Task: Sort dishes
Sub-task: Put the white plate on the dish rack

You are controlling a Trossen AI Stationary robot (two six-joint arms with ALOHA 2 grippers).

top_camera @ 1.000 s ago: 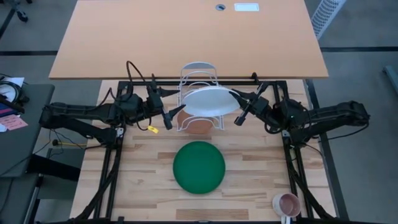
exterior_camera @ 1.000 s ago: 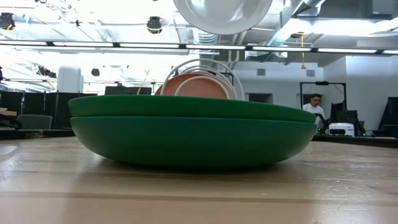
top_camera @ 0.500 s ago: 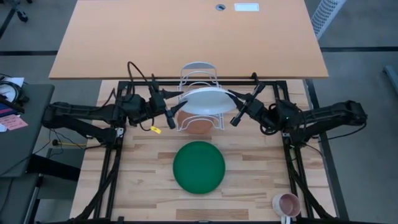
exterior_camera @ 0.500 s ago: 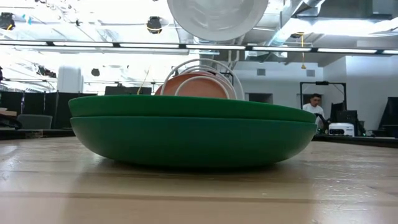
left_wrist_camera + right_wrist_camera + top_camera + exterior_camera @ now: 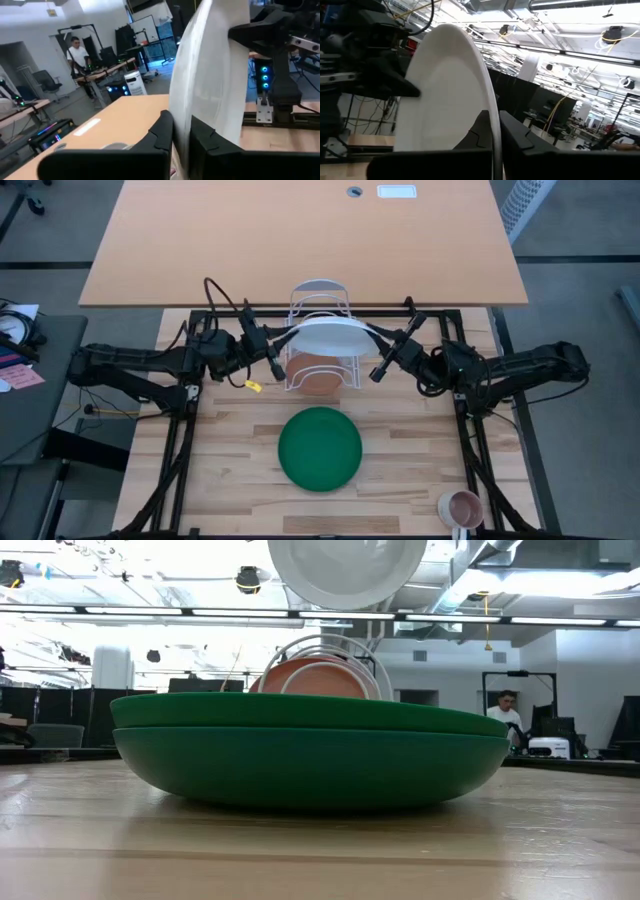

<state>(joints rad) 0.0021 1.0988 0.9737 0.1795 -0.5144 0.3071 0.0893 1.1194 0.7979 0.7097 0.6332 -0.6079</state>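
Observation:
A white plate (image 5: 325, 337) hangs nearly on edge over the white wire rack (image 5: 318, 292) at the table's far side; the low view shows it high up (image 5: 347, 565). My left gripper (image 5: 281, 346) is shut on its left rim and my right gripper (image 5: 374, 346) on its right rim. A terracotta plate (image 5: 320, 383) stands on edge in the rack's near slots. The dark green plate (image 5: 320, 448) lies flat on the table's middle. My left gripper pinches the white plate's left rim (image 5: 183, 107) between its two fingers, coming level from the table's left. The plate stands steeply tilted and is lifted clear of the rack. My right gripper has the plate's right rim (image 5: 491, 102) between its two fingers, coming level from the table's right. One finger lies on each face of the plate. The plate hangs between both grippers.
A small pink mug (image 5: 462, 507) stands at the near right corner. A larger orange table (image 5: 300, 240) lies beyond the far edge. Bare wood lies left and right of the green plate. A person (image 5: 506, 710) stands far off in the room.
My left gripper has shut on the white plate's left rim. The plate, carried by my right gripper, has shifted a little toward the table's left and far edge and tipped more steeply on edge over the rack.

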